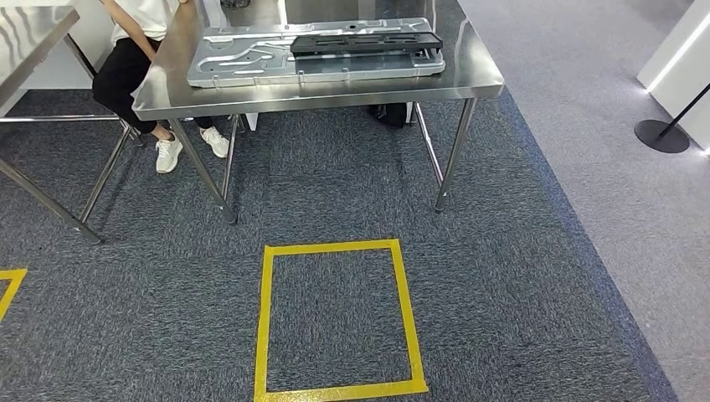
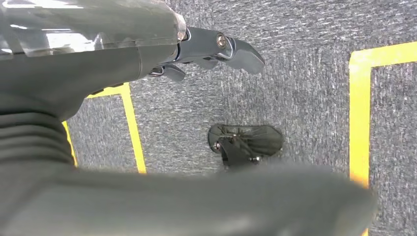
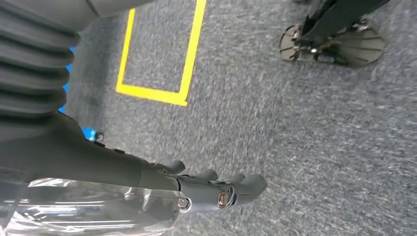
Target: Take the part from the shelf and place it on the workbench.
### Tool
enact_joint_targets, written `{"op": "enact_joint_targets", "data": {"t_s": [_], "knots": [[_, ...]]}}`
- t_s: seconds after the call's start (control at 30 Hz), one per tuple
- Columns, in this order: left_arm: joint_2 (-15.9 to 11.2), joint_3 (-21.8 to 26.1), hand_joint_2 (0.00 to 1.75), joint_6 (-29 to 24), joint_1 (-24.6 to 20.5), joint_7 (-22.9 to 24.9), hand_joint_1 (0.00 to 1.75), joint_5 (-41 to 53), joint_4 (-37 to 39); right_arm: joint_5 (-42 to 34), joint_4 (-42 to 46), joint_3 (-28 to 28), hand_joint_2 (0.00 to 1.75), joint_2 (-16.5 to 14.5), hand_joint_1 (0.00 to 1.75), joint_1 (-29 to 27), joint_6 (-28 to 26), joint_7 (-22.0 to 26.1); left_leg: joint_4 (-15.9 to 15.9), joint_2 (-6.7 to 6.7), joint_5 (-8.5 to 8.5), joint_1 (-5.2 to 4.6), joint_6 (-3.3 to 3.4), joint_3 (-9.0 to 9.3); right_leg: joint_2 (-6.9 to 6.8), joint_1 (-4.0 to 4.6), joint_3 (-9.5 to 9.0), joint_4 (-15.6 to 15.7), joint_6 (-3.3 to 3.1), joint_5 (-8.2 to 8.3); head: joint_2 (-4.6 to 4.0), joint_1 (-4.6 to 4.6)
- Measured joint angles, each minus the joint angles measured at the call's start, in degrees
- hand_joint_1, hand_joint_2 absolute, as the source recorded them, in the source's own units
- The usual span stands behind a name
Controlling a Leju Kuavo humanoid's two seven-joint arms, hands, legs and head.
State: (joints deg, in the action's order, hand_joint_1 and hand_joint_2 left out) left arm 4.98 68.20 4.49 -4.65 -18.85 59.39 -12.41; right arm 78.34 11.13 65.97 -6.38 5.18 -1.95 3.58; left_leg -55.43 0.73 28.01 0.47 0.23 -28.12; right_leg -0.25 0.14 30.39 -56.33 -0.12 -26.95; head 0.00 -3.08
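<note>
Grey carpet covers the floor, meeting a paler grey strip along the far right side in the head view. On it stands a stainless-steel workbench on thin metal legs, with the corner of a second steel table just beside it on the left. A person in a white top, black trousers and white trainers sits behind the workbench, at its left end. A yellow tape rectangle is marked on the carpet in front of the workbench, well apart from its legs.

On the workbench lies a large silver stamped metal panel, flat and running along the bench top. A long black part rests on top of the panel, at its right end. A black round stand base sits on the pale floor at far right.

The left hand hangs over the carpet, its fingers straight and holding nothing. The right hand likewise hangs above the carpet with extended fingers, empty.
</note>
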Motion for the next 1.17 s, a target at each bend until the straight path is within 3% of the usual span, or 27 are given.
{"op": "enact_joint_targets", "data": {"t_s": [0.1,0.23,1.17], "knots": [[0.0,0.0,1.75,-0.2,0.0,0.4,0.0,-0.2,0.0,-0.8,0.0,0.4,1.75,0.0,0.0,0.0,0.0,1.0,0.0,0.0,-0.09,0.02,-0.16,-0.07,0.0,0.01,0.03,0.0,-0.03,0.06,0.0,0.0],[-0.2,-1.5,0.0,-0.5,0.5,1.5,0.0,-2.6,0.0,-3.7,0.2,-1.0,0.0,0.2,0.0,-0.4,-0.7,0.6,-0.1,0.0,-0.11,-0.01,-0.19,-0.16,0.01,-0.03,0.06,0.0,0.08,0.15,0.0,0.0],[-2.4,-30.5,0.0,-2.4,6.0,9.4,0.0,-28.8,-3.5,-38.2,4.6,-29.3,0.0,2.8,0.0,-6.0,0.4,-1.2,-0.5,-0.01,-0.09,-0.06,-0.14,-0.7,0.02,-0.09,0.38,0.0,0.41,0.36,0.0,0.0]]}}
